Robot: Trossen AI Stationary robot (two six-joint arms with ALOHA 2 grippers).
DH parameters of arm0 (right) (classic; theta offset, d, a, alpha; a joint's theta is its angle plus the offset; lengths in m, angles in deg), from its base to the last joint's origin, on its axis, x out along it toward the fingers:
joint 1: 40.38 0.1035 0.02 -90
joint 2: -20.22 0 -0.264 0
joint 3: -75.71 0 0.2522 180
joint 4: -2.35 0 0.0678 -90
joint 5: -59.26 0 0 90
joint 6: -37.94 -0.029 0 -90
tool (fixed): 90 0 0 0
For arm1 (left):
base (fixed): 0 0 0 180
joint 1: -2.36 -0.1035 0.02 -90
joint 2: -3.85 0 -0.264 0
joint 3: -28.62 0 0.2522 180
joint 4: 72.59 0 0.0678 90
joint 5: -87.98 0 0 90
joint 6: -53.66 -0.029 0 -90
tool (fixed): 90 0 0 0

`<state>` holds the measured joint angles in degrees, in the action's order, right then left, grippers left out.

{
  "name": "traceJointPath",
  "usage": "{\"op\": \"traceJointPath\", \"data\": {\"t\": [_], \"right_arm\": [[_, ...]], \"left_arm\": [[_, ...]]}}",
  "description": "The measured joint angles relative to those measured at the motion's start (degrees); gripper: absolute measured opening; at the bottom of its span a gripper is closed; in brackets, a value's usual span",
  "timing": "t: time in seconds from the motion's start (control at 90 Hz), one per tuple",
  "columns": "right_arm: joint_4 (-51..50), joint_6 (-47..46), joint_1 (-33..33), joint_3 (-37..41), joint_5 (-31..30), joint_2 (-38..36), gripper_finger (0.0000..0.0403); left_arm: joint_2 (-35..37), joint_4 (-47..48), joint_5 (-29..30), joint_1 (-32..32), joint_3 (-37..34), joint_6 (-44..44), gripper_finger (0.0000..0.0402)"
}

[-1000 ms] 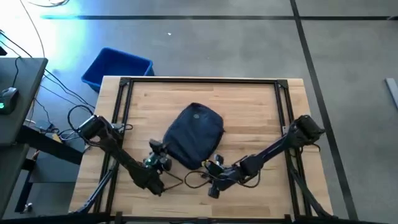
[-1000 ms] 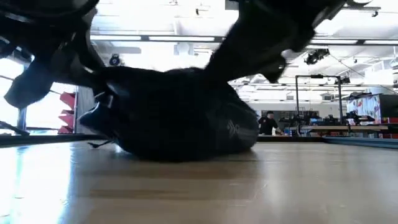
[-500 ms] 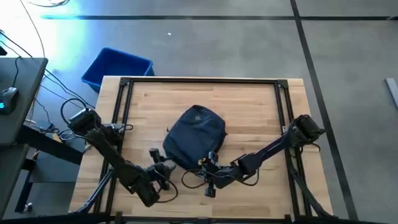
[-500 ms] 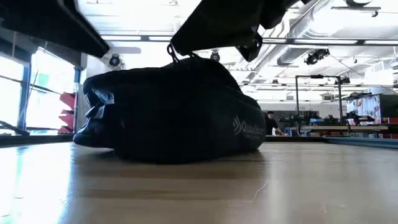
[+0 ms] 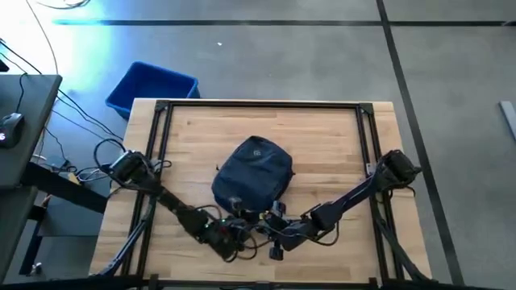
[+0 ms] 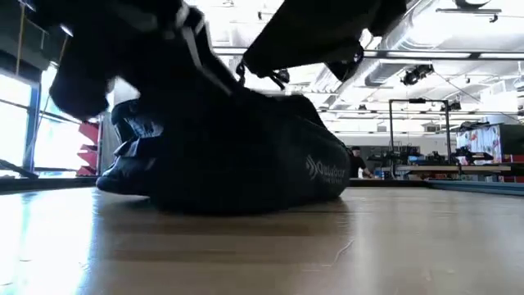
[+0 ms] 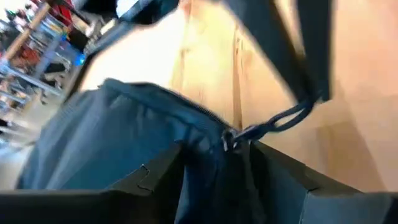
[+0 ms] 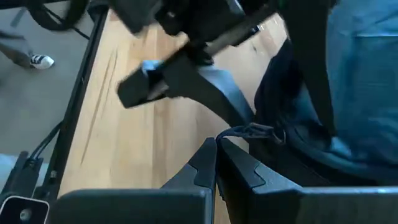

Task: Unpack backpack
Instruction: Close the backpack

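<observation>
You've got soft, matt navy cloth on the backpack (image 5: 251,173) — under it, a smooth, lightly glossy wooden desk (image 5: 322,145).

A pale wooden surface (image 5: 322,145) with a black frame stands on a grey floor (image 5: 322,56) crossed by dark lines. A blue bin (image 5: 149,86) sits on the floor by one far corner. A dark desk (image 5: 24,137) stands to the side with a mouse (image 5: 10,121) on it, and cables (image 5: 76,121) trail nearby. The low view shows a bright hall: ceiling lights (image 6: 458,56), windows (image 6: 16,123), red shelving (image 6: 88,147), benches (image 6: 442,170) and a distant person (image 6: 355,161)
</observation>
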<state>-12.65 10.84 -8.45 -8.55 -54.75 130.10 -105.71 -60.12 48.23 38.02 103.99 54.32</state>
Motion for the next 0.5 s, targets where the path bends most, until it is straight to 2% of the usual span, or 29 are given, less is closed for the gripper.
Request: {"op": "traceJointPath", "data": {"t": [0.189, 0.3, 0.444, 0.5], "right_arm": [[-4.6, -3.6, 0.2, 0.0, 0.1, 0.0, 0.0000], [-8.1, -5.5, -0.1, 0.0, -0.2, 0.0, 0.0000], [-13.3, -7.1, -1.0, 0.0, -1.5, -0.7, 0.0000], [-15.9, -8.0, -1.6, 0.0, -2.2, -1.2, 0.0000]], "left_arm": [[-0.6, 0.1, -0.3, -0.9, 0.0, 3.5, 0.0138], [-0.6, 0.3, 0.2, -0.7, 0.0, 5.4, 0.0094], [-0.6, 2.1, 1.0, 1.0, 0.0, 6.8, 0.0018], [-0.6, 2.9, 2.4, 2.1, 0.0, 7.5, 0.0007]]}}
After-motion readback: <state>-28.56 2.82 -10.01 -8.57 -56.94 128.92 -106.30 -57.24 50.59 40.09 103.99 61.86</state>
